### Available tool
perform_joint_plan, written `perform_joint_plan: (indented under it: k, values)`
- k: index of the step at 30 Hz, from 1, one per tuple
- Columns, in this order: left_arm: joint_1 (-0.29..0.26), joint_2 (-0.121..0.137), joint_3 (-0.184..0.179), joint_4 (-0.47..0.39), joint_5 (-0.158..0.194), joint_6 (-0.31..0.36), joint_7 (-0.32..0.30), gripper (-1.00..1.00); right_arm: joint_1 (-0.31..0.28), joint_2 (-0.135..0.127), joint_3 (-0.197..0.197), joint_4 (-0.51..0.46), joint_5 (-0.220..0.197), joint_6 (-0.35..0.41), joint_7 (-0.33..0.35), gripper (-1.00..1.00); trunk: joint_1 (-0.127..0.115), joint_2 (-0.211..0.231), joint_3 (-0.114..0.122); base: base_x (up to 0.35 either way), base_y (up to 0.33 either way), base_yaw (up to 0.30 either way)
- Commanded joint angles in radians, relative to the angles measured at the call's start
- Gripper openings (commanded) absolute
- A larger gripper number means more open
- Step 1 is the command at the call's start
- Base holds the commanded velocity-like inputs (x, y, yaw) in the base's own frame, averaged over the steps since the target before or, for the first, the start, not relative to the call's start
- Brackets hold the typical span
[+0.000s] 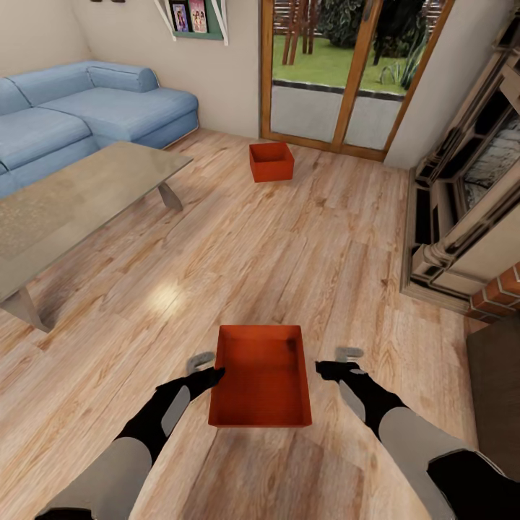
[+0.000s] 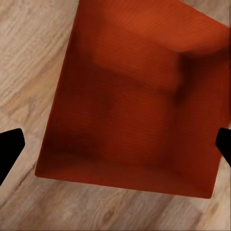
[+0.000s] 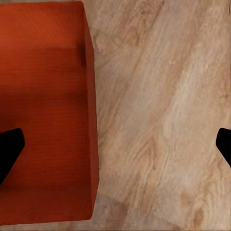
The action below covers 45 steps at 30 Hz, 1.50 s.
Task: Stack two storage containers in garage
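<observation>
Near storage container (image 1: 261,375) flanked by both grippers – wood plank floor (image 1: 303,245).
Left gripper (image 1: 209,374) at its left wall; right gripper (image 1: 334,368) just beside the right wall; second storage container (image 1: 271,162) near the glass doors (image 1: 347,72).

No readable text, labels, brands or numbers; framed pictures (image 1: 189,16) on wall too small to read.

A glass-topped coffee table (image 1: 79,198) stands on the wood floor. Behind it runs a blue sofa (image 1: 79,115). Beyond the table's far end are wood-framed glass doors (image 1: 347,72), and across the floor from the table a fireplace (image 1: 469,209) with brick (image 1: 498,292) at its base.
</observation>
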Motion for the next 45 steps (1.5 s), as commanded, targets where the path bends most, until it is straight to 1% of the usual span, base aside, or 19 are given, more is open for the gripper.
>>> perform_joint_plan:
  k: [1, 3, 5, 6, 8, 9, 10, 11, 14, 15, 18, 21, 28, 32, 37, 39, 40, 41, 45]
  values:
    - [-0.002, -0.001, 0.0, 0.0, 0.006, 0.003, 0.0, 1.0, -0.001, 0.001, -0.005, -0.002, -0.013, 0.001, -0.006, 1.0, 0.0, 0.0, -0.001, 0.0, 0.0, 0.0]
    - [-0.008, -0.014, -0.003, 0.001, 0.002, -0.003, 0.002, 1.0, -0.005, 0.02, -0.046, 0.003, -0.031, -0.025, -0.006, 1.0, 0.0, 0.0, -0.001, 0.0, 0.0, 0.0]
    - [-0.009, -0.024, -0.005, -0.002, -0.014, -0.004, 0.003, 1.0, -0.006, 0.043, -0.057, 0.007, -0.034, -0.034, -0.006, 1.0, 0.0, 0.0, -0.001, 0.0, 0.0, 0.0]
    - [-0.01, -0.029, -0.006, -0.002, -0.041, -0.005, 0.009, 1.0, -0.006, 0.057, -0.06, 0.01, -0.033, -0.037, -0.006, 1.0, 0.0, 0.0, -0.001, 0.0, 0.0, 0.0]
    - [-0.01, -0.034, -0.006, -0.001, -0.08, -0.005, 0.024, 1.0, -0.006, 0.067, -0.062, 0.012, -0.034, -0.039, -0.006, 1.0, 0.0, 0.0, -0.001, 0.0, 0.0, 0.0]
    - [-0.01, -0.04, -0.006, -0.001, -0.127, -0.005, 0.047, 1.0, -0.006, 0.074, -0.063, 0.013, -0.032, -0.041, -0.006, 1.0, 0.0, 0.0, -0.001, 0.0, 0.0, 0.0]
    - [-0.01, -0.043, -0.006, -0.001, -0.15, -0.005, 0.059, 1.0, -0.006, 0.077, -0.063, 0.013, -0.032, -0.042, -0.005, 1.0, 0.0, 0.0, -0.001, 0.0, 0.0, 0.0]
    - [-0.011, -0.054, -0.005, 0.0, -0.225, -0.006, 0.093, 1.0, -0.006, 0.083, -0.06, 0.014, -0.025, -0.051, -0.005, 1.0, 0.0, 0.0, -0.001, 0.0, 0.0, 0.0]
    - [-0.01, -0.069, -0.006, 0.002, -0.269, -0.006, 0.109, 1.0, -0.005, 0.086, -0.057, 0.015, -0.016, -0.068, -0.003, 1.0, 0.0, 0.0, -0.001, 0.0, 0.0, 0.0]
    - [-0.01, -0.073, -0.006, 0.003, -0.281, -0.007, 0.113, 1.0, -0.005, 0.088, -0.046, 0.016, 0.008, -0.076, 0.0, 1.0, 0.0, 0.0, -0.001, 0.0, 0.0, 0.0]
    - [-0.01, -0.074, -0.008, 0.004, -0.291, -0.008, 0.118, 1.0, -0.005, 0.106, -0.03, 0.017, 0.061, -0.089, 0.004, 1.0, 0.0, 0.0, -0.001, 0.0, 0.0, 0.0]
    - [-0.01, -0.071, -0.008, 0.004, -0.293, -0.009, 0.119, 1.0, -0.005, 0.115, -0.026, 0.021, 0.073, -0.091, 0.005, 1.0, 0.0, 0.0, -0.001, 0.0, 0.0, 0.0]
    - [-0.011, -0.071, -0.007, 0.004, -0.294, -0.01, 0.12, 1.0, -0.005, 0.119, -0.014, 0.096, 0.079, -0.092, 0.008, 1.0, 0.0, 0.0, -0.001, 0.0, 0.0, 0.0]
    - [-0.01, -0.073, -0.006, 0.006, -0.291, -0.072, 0.121, 1.0, -0.004, 0.119, -0.008, 0.117, 0.076, -0.092, 0.009, 1.0, 0.0, 0.0, -0.001, 0.0, 0.0, 0.0]
    - [-0.011, -0.073, -0.007, 0.009, -0.291, -0.085, 0.122, 1.0, -0.002, 0.118, -0.008, 0.124, 0.07, -0.094, 0.009, 1.0, 0.0, 0.0, -0.001, 0.0, 0.0, 0.0]
    - [-0.01, -0.071, -0.006, 0.011, -0.29, -0.087, 0.124, 1.0, -0.002, 0.125, -0.008, 0.128, 0.067, -0.096, 0.008, 1.0, 0.0, 0.0, -0.001, 0.0, 0.0, 0.0]
    - [-0.01, -0.07, -0.006, 0.011, -0.29, -0.087, 0.125, 1.0, -0.002, 0.13, -0.009, 0.13, 0.066, -0.099, 0.008, 1.0, 0.0, 0.0, -0.001, 0.0, 0.0, 0.0]
    - [-0.01, -0.07, -0.005, 0.01, -0.291, -0.087, 0.128, 1.0, -0.002, 0.138, -0.009, 0.156, 0.066, -0.144, 0.008, 1.0, 0.0, 0.0, -0.001, 0.0, 0.0, 0.0]
    - [-0.01, -0.069, -0.005, 0.01, -0.291, -0.086, 0.128, 1.0, -0.002, 0.14, -0.009, 0.167, 0.066, -0.161, 0.009, 1.0, 0.0, 0.0, -0.001, 0.0, 0.0, 0.0]
